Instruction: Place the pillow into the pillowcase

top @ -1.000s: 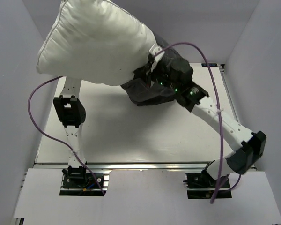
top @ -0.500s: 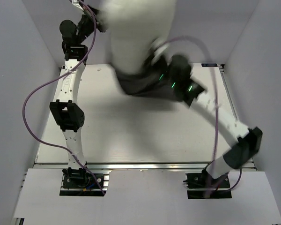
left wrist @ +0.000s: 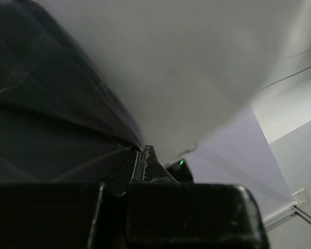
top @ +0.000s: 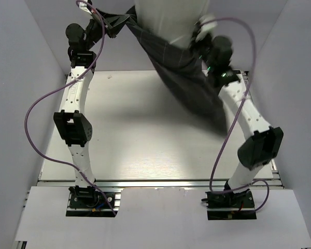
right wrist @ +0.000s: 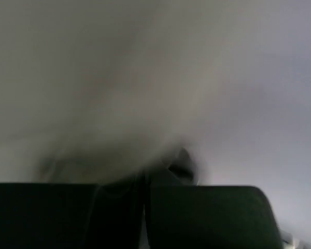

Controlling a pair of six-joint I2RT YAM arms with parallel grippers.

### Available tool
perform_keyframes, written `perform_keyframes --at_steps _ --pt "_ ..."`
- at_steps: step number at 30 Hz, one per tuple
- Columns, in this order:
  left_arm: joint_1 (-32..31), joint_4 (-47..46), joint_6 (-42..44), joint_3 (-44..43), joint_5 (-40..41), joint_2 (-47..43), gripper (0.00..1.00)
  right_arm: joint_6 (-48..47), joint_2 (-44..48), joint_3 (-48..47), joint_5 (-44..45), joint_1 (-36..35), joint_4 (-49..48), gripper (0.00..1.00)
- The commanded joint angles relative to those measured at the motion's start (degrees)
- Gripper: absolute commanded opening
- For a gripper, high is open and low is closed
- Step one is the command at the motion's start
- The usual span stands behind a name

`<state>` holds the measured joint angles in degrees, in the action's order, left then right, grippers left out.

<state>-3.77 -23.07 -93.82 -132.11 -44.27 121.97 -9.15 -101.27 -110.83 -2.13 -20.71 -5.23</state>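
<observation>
Top external shows the pillow (top: pixel 171 18) partly sunk in the hanging pillowcase (top: pixel 189 83). Your left gripper (left wrist: pixel 143 150) pinches its hem, but the right gripper (top: pixel 201 28) is too blurred to tell. Hold the mouth taut and shake gently.

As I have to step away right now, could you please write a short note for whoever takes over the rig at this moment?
Left gripper: shut on the pillowcase edge, raised high at the far left.
Right gripper: raised at the case's other side; its view is blurred, so its grip cannot be confirmed.
Pillowcase: hangs in the air between the arms, loose end over the table right of centre.
Pillow: up at the far centre, lower part apparently inside the case mouth, the rest sticking out.
Done: insertion begun.
Left: draw the case over the rest of the pillow.
</observation>
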Motion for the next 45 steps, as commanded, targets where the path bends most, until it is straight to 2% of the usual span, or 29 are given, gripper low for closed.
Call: perform_keyframes --at_steps 1,2,5,7,8,10,11,14,15,17,19,20,22,23,25,27,28,29,32,33,34,36,37,38,39,41,42,43,45 --pt "-0.80 -1.89 -0.31 -5.78 2.17 -2.71 0.00 -3.91 15.46 14.39 -2.18 -18.26 -10.03 0.00" --pt "-0.89 -2.06 -0.57 -6.48 2.95 -1.31 0.00 -9.26 22.19 19.54 -2.96 -28.67 -12.67 0.00" --pt "-1.15 -3.29 -1.80 -7.72 3.31 -0.07 0.00 -19.72 29.18 31.33 0.61 -43.66 -17.69 0.00" --pt "-1.24 -3.21 -1.72 -7.11 3.05 -0.15 0.00 -22.74 28.51 34.09 2.47 -43.37 -22.85 0.00" --pt "-1.24 -3.38 -1.72 -6.67 2.96 -0.42 0.00 -23.98 27.28 33.23 5.09 -37.97 -23.76 0.00" --pt "-1.24 -3.56 -1.72 -6.23 2.79 -1.21 0.00 -21.28 23.95 30.07 4.42 -28.82 -24.12 0.00" --pt "-1.24 -3.65 -1.72 -5.88 2.79 -1.38 0.00 -20.57 19.41 25.96 6.33 -20.86 -25.60 0.00" --pt "-1.24 -3.56 -1.72 -5.44 2.09 -2.09 0.00 -17.85 10.15 17.78 10.47 -8.61 -25.55 0.00" --pt "-1.15 -3.65 -1.72 -5.17 2.00 -2.35 0.00 -15.23 8.65 12.70 11.26 -6.91 -24.48 0.00" --pt "-1.15 -3.56 -1.72 -5.00 1.91 -2.62 0.00 -13.62 8.37 10.81 10.58 -6.01 -22.28 0.00" --pt "-1.15 -3.91 -1.80 -5.00 2.08 -2.44 0.00 -11.17 14.83 15.53 5.85 -9.06 -21.31 0.00" --pt "-1.15 -4.00 -1.80 -5.17 2.26 -1.92 0.00 -12.37 17.57 18.51 3.30 -16.48 -21.40 0.00" --pt "-1.15 -4.53 -1.98 -5.52 2.87 -1.30 0.00 -18.24 26.94 30.02 0.40 -26.26 -22.27 0.00" --pt "-1.15 -4.61 -1.98 -5.61 2.96 -0.86 0.00 -20.97 29.62 33.71 -0.93 -35.19 -22.19 0.00" --pt "-1.15 -4.70 -1.89 -5.79 2.96 -0.68 0.00 -27.38 33.49 41.35 0.54 -40.09 -26.57 0.00" --pt "-1.50 -5.14 -1.89 -4.48 2.52 -1.30 0.00 -27.51 31.15 40.00 5.02 -35.22 -29.47 0.00" --pt "-1.59 -5.23 -1.72 -3.77 2.44 -1.65 0.00 -24.72 26.61 37.20 5.55 -30.40 -27.83 0.00" --pt "-1.59 -5.32 -1.54 -3.07 2.35 -2.00 0.00 -16.51 23.96 28.73 6.17 -19.91 -26.07 0.00" --pt "-1.77 -5.49 -0.93 -1.22 2.08 -3.14 0.00 -13.44 16.21 18.48 10.12 -10.61 -24.90 0.00" --pt "-1.85 -5.41 -0.93 -1.13 2.08 -3.14 0.00 -13.88 16.11 18.71 9.78 -10.58 -25.43 0.00" --pt "-1.94 -5.32 -0.93 -1.56 2.08 -2.97 0.00 -13.62 17.85 20.72 5.69 -12.23 -24.57 0.00" --pt "-2.03 -4.62 -0.93 -2.70 1.82 -2.01 0.00 -14.83 21.36 24.76 2.85 -17.32 -22.64 0.00" --pt "-2.12 -4.44 -0.93 -3.84 1.56 -1.83 0.00 -17.98 25.64 27.91 0.83 -23.79 -24.37 0.00" --pt "-2.12 -4.35 -1.01 -4.20 1.56 -1.65 0.00 -21.58 27.60 35.95 0.64 -25.94 -29.00 0.00" --pt "-2.03 -4.35 -1.01 -4.38 1.82 -1.56 0.00 -26.49 28.67 38.38 0.46 -26.48 -32.96 0.00" --pt "-2.03 -4.35 -1.10 -4.21 1.91 -1.91 0.00 -26.37 24.31 34.74 6.42 -21.33 -33.19 0.00" --pt "-2.03 -4.44 -1.10 -4.03 1.99 -2.18 0.00 -21.05 21.50 26.01 7.66 -17.47 -31.17 0.00" --pt "-2.03 -4.53 -1.10 -3.85 1.91 -2.26 0.00 -19.17 16.51 22.18 8.45 -10.21 -30.20 0.00" --pt "-2.03 -4.70 -1.10 -3.24 1.91 -2.70 0.00 -17.66 12.88 16.72 8.99 -5.85 -31.24 0.00"
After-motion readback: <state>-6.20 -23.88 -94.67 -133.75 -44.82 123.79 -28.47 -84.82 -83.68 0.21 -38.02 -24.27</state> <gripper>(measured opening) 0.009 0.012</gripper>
